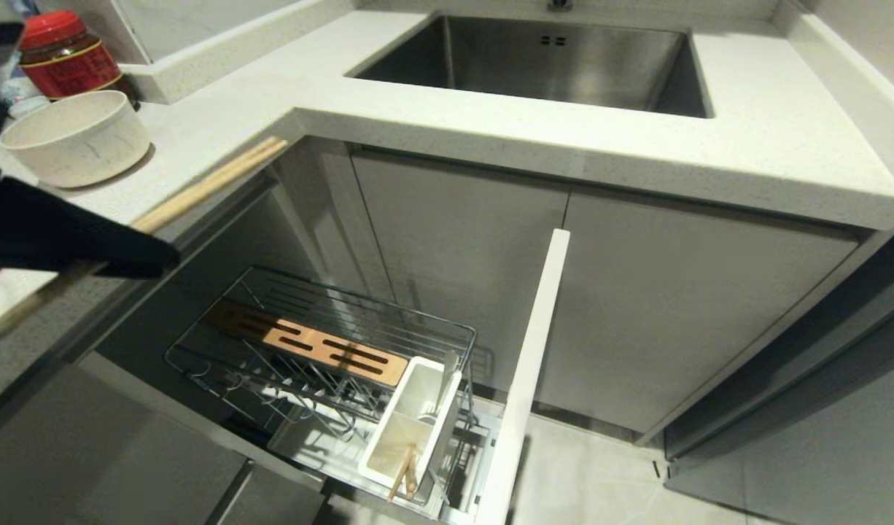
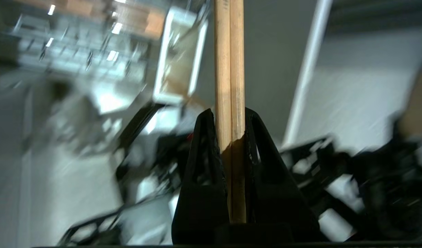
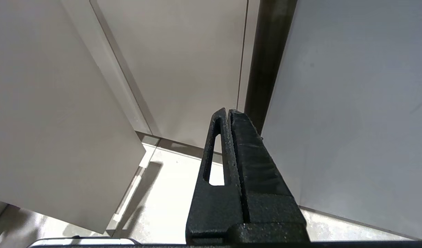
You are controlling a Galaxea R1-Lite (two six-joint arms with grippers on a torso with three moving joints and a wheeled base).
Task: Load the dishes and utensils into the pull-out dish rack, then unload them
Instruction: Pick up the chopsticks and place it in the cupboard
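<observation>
My left gripper (image 1: 142, 253) (image 2: 230, 112) is shut on the pair of light wooden chopsticks (image 1: 214, 182) (image 2: 229, 62). It holds them slanted in the air at the counter's left edge, above the open pull-out dish rack (image 1: 447, 329). The rack has a slotted wooden strip (image 1: 308, 343), white utensil cups (image 1: 418, 430) (image 2: 176, 58) and a white front panel (image 1: 534, 350). A slim silvery handle (image 1: 448, 373), seemingly the fork, stands in the far cup. Short wooden ends (image 1: 405, 472) show in the near cup. The off-white bowl (image 1: 75, 138) sits on the counter. My right gripper (image 3: 228, 111) is shut and empty.
A steel sink (image 1: 556, 58) is set into the white counter (image 1: 746, 146). A red-lidded jar (image 1: 64, 55) stands behind the bowl. Grey cabinet doors (image 1: 673, 306) close the space to the right of the rack. Pale floor (image 1: 585, 474) lies below.
</observation>
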